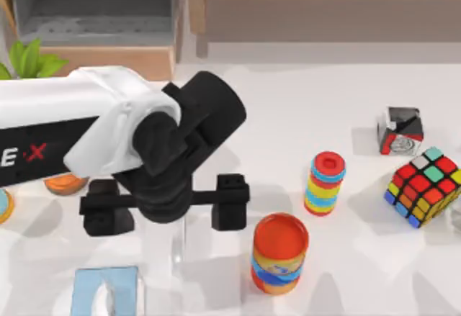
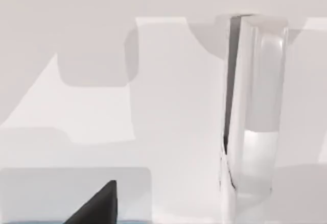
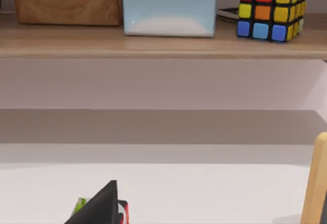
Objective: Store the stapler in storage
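Over the white table (image 1: 324,107) in the top view, 1 arm, the left, reaches in from the left edge; its left gripper (image 1: 171,219) hangs with the 2 black fingers (image 1: 230,202) spread wide, nothing between them. 1 stapler (image 1: 178,247), a slim, pale, near see-through bar, lies just below the gripper, between the fingers' line and the table's near edge. Left of the stapler: 1 light blue tissue box (image 1: 105,291). Right of the stapler: 1 orange can (image 1: 279,253), a cylinder with a red lid, then 1 striped disc stack (image 1: 325,183), 1 multicoloured puzzle cube (image 1: 423,186) and 1 small black-red-white gadget (image 1: 400,131). Up-left of the stapler, the arm hides most of 1 orange round thing (image 1: 65,183); 1 green plant (image 1: 30,60) and 1 wooden cabinet (image 1: 108,21) stand behind.

Left wrist view: stapler (image 2: 253,112) stands out as a glossy translucent bar on white table (image 2: 173,106), 1 black fingertip (image 2: 97,206) well apart from it.

Right wrist view: 1 wooden shelf (image 3: 163,45) carries 1 wooden block (image 3: 66,0), 1 blue tissue box (image 3: 169,10), 1 cube (image 3: 271,9). Right gripper: cannot tell open or closed.
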You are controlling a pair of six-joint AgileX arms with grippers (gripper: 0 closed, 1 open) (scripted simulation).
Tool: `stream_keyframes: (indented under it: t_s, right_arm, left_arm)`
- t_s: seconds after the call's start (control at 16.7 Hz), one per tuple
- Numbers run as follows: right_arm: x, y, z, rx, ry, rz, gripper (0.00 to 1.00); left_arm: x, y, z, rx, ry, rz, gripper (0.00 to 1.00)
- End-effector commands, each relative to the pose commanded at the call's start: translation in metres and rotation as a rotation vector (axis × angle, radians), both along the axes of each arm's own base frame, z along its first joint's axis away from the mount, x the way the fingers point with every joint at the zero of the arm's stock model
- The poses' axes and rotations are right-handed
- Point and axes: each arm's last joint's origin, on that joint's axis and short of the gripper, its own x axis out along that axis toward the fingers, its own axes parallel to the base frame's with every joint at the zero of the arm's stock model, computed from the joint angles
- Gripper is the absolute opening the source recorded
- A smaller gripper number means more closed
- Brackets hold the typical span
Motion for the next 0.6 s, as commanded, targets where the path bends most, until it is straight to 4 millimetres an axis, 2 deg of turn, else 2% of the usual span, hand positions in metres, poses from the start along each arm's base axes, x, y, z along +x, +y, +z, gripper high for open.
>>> stream_keyframes:
  t_s: [0.24, 0.42, 0.6]
  right_arm:
    - [0.0, 0.0, 0.0, 0.0, 0.0, 0.0, 1.0]
    - [0.0, 0.0, 0.0, 0.0, 0.0, 0.0, 1.0]
    - [0.0, 0.0, 0.0, 0.0, 0.0, 0.0, 1.0]
  left_arm:
    - [0.007, 0.005, -0.028, 0.0, 0.0, 0.001, 1.0]
    - [0.012, 0.0, -0.053, -0.001, -0.001, 0.001, 1.0]
    - [0.013, -0.003, -0.06, 0.0, 0.0, 0.0, 1.0]
